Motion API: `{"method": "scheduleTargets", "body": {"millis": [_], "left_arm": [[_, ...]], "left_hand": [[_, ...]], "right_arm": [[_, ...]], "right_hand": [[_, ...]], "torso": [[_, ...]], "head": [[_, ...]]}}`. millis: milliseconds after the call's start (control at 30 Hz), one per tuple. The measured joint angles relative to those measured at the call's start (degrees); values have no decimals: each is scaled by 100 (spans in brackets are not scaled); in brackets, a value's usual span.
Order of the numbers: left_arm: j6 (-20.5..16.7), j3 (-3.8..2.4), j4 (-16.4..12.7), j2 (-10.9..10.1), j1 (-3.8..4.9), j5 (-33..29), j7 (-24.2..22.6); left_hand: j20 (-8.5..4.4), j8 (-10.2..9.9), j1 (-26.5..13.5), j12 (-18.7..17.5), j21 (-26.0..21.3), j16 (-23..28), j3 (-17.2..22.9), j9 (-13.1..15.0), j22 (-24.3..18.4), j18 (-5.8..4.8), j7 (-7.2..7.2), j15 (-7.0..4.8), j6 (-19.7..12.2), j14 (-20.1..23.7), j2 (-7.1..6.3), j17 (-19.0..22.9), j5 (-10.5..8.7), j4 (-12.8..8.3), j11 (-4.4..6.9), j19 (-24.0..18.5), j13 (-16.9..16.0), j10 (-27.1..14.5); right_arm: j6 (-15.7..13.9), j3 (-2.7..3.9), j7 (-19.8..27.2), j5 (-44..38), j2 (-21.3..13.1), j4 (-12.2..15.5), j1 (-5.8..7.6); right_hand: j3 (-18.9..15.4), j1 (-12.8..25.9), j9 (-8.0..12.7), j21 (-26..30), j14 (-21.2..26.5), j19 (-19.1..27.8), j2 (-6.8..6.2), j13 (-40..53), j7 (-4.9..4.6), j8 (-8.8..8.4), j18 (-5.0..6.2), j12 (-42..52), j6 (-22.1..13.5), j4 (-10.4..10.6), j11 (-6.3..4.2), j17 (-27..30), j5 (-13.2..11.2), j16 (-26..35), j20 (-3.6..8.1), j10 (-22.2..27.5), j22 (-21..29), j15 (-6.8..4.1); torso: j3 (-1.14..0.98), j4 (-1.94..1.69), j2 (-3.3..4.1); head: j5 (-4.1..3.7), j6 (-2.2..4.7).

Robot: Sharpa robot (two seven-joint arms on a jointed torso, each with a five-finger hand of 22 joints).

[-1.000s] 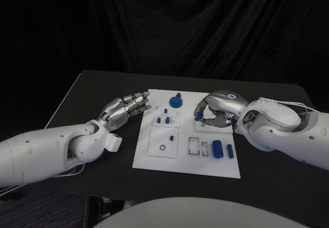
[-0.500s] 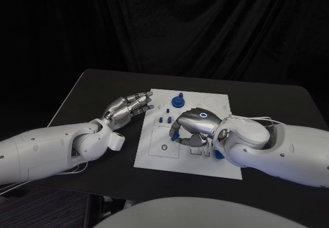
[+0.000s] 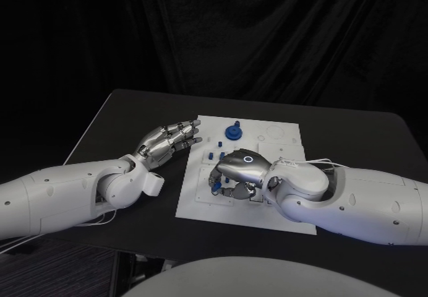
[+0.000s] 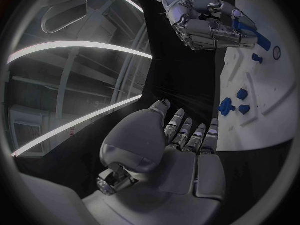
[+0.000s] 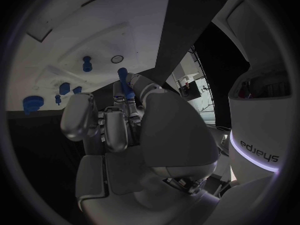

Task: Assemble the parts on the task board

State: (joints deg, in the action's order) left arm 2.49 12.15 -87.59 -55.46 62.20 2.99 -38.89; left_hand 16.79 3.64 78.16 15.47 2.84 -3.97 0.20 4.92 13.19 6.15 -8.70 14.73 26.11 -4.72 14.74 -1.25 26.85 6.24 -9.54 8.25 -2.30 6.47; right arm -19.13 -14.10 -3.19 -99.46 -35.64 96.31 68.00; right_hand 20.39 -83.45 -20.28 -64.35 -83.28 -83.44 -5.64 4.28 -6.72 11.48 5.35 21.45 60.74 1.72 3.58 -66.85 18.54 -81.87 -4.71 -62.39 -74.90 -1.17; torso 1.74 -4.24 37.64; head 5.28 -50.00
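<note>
Carrying a blue peg [image 5: 123,77] over the near-left part of the task board [image 3: 284,137], pinched in the right hand [image 3: 234,175].
Right hand fingers are closed on the peg; its long axis runs out past the fingertips toward the board, roughly upright to the board surface as far as I can judge. A round hole [image 5: 117,59] lies just beyond the tip. Left hand [image 3: 167,141] hovers beside the board's left edge over the table [image 3: 125,111], fingers apart, holding nothing. Risk: the hand hides the hole from the head view, so a tilted peg could catch the rim and jam or slip from the pinch.
</note>
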Motion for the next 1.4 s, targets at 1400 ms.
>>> {"method": "scheduleTargets", "body": {"millis": [1400], "left_arm": [[70,0,32,36,-72,0,3]], "left_hand": [[0,0,1,22,0,0,63,4,-4,0,-41,0,41,0,-1,0,0,0,-20,0,2,20]], "right_arm": [[53,14,-79,-223,241,-396,-159]], "right_hand": [[-1,52,-55,23,0,0,7,8,-6,-21,2,-78,-57,1,-41,7,-222,0,0,-98,-3,0]], "torso": [[-4,30,-6]], "head": [[28,0]]}}
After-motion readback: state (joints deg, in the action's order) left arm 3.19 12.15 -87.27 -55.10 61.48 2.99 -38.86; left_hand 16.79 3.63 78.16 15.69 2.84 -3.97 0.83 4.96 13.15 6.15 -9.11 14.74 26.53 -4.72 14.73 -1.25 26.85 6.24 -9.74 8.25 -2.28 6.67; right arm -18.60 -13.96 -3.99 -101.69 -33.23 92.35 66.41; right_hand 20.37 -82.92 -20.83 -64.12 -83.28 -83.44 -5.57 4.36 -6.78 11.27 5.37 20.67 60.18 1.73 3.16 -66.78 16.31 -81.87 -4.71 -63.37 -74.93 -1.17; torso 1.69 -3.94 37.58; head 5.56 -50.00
